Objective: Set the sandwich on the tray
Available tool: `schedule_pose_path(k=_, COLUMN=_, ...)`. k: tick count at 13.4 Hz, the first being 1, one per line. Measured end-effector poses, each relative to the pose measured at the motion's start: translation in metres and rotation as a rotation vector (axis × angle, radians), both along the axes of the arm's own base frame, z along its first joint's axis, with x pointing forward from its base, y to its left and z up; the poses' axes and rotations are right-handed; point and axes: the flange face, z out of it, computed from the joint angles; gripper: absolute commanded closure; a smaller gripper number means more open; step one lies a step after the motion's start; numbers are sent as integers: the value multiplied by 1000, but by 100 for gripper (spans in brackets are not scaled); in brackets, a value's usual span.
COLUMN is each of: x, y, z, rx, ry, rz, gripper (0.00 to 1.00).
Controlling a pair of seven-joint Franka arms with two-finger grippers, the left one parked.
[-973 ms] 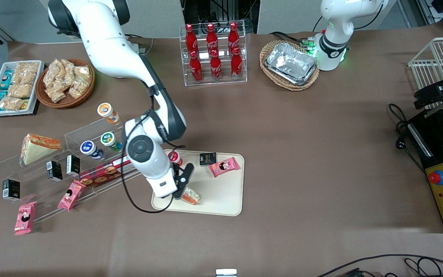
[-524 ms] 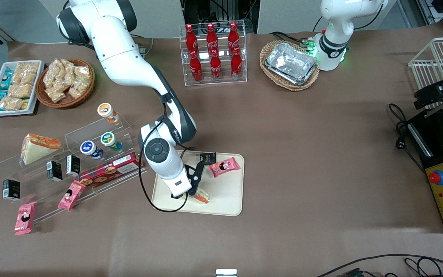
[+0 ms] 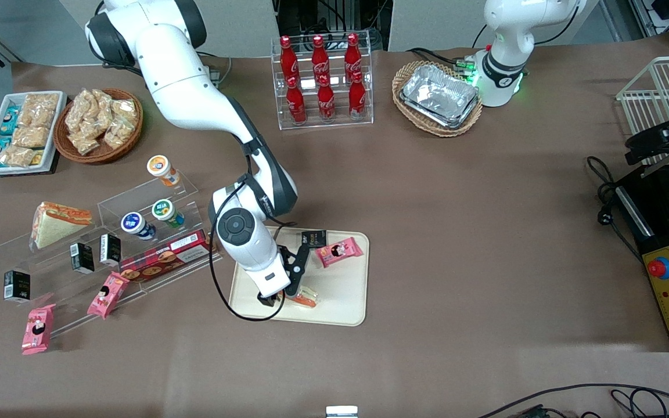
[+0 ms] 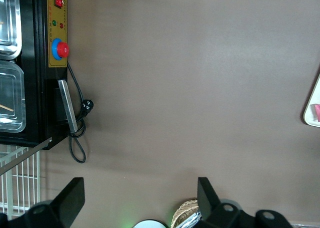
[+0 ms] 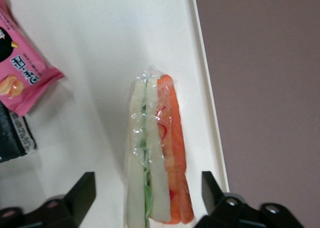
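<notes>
Front view: a brown table with snacks on display, and a white arm reaching down over the tray (image 3: 346,307)
Tray: cream, flat, low rim, near the middle of the table, nearer the camera than the cola rack (image 3: 322,81)
Sandwich (image 3: 305,297): lies flat on the tray close to the rim that faces the camera; clear wrap, pale bread, orange and green filling along its edge
Gripper (image 3: 281,296): low over the tray, right at the sandwich; in the right wrist view its two fingers (image 5: 67,204) stand wide apart, one on each side of the sandwich (image 5: 156,158), not touching it, so the claw is released
Wrist close-up: the sandwich rests on the tray (image 5: 110,42) alongside its rim, with brown table past the rim
Pink packet (image 3: 338,251): on the tray, farther from the camera than the sandwich; also seen in the right wrist view (image 5: 22,80)
Black packet (image 3: 313,238): on the tray, just beside the pink packet
Wedge sandwich (image 3: 56,223): on a clear stepped stand toward the working arm's end of the table, well apart from the tray
Stand: also holds small cups, black cartons and a red biscuit box (image 3: 163,261)
Foil trays (image 3: 439,96): in a wicker basket beside the cola rack
</notes>
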Motion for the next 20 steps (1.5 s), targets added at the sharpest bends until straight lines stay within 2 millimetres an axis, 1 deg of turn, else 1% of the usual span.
schedule_pose_path(k=2, x=1, y=-1, z=2, rx=12, ry=0, rz=-10, gripper=0)
schedule_pose_path(k=5, x=2, y=0, z=11, rx=36, ry=4, rz=-24, gripper=0)
schedule_pose_path(k=6, x=2, y=1, z=17, rx=39, ry=15, rz=-25, gripper=0)
schedule_pose_path(k=7, x=0, y=1, z=28, rx=44, ry=29, rz=-25, gripper=0)
schedule_pose_path(k=9, x=-2, y=0, z=63, rx=63, ry=50, rz=-28, gripper=0)
schedule_pose_path(k=10, x=-2, y=-5, z=86, rx=73, ry=56, rz=-33, gripper=0)
schedule_pose_path(k=11, x=-1, y=-14, z=110, rx=83, ry=61, rz=-44, gripper=0)
schedule_pose_path(k=13, x=3, y=-47, z=151, rx=103, ry=91, rz=-83, gripper=0)
schedule_pose_path(k=14, x=4, y=-66, z=167, rx=122, ry=114, rz=-108, gripper=0)
schedule_pose_path(k=16, x=5, y=-93, z=198, rx=165, ry=134, rz=-175, gripper=0)
schedule_pose_path(k=19, x=-9, y=-122, z=246, rx=191, ry=209, rz=-366, gripper=0)
schedule_pose_path(k=20, x=-15, y=-137, z=263, rx=197, ry=235, rz=-425, gripper=0)
